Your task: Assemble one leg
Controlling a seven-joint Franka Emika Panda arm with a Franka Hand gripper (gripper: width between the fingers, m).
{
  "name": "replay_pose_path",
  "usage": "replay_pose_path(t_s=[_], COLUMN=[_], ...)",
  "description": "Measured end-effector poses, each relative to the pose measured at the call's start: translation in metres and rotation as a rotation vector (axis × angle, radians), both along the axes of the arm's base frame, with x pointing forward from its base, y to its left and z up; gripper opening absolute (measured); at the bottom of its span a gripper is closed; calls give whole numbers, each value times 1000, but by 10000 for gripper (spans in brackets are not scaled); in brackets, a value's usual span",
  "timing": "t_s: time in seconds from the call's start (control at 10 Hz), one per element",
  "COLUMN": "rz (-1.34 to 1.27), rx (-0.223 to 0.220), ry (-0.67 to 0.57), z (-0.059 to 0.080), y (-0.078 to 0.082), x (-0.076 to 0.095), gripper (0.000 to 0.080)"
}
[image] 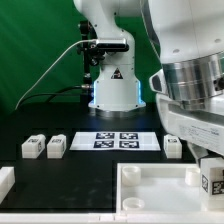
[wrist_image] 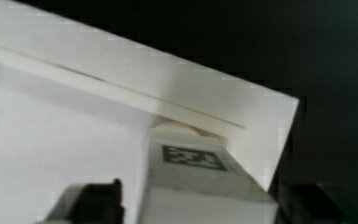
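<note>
In the exterior view my gripper (image: 212,170) hangs at the near right over the right corner of the large white panel (image: 150,190). It is half open around a leg (image: 213,180), a small white block with a square marker, standing upright at that corner. In the wrist view the leg (wrist_image: 202,165) stands between my dark fingers (wrist_image: 96,202), its far end against the panel's raised rim (wrist_image: 140,85). Two more legs (image: 33,147) (image: 56,147) lie at the exterior view's left, and another (image: 173,148) lies right of the marker board.
The marker board (image: 118,140) lies flat in the middle of the black table. The arm's base (image: 112,80) stands behind it. A white part (image: 5,182) sits at the near left edge.
</note>
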State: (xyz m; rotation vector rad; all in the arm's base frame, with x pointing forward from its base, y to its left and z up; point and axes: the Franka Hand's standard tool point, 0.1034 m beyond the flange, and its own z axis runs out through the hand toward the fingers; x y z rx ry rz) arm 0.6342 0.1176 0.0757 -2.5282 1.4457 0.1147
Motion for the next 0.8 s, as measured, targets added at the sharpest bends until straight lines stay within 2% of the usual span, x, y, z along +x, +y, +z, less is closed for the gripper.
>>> replay_pose_path(t_s=[0.1, 0.2, 0.3, 0.6, 0.8], rz=[165, 299, 404, 706, 1102], rx=[-18, -43, -48, -75, -144], ry=[-35, -53, -77, -136, -210], z=[2, 3, 2, 2, 3], y=[-1, 2, 1, -2, -3], x=[2, 1, 1, 1, 5], gripper=[528, 628, 643, 648, 649])
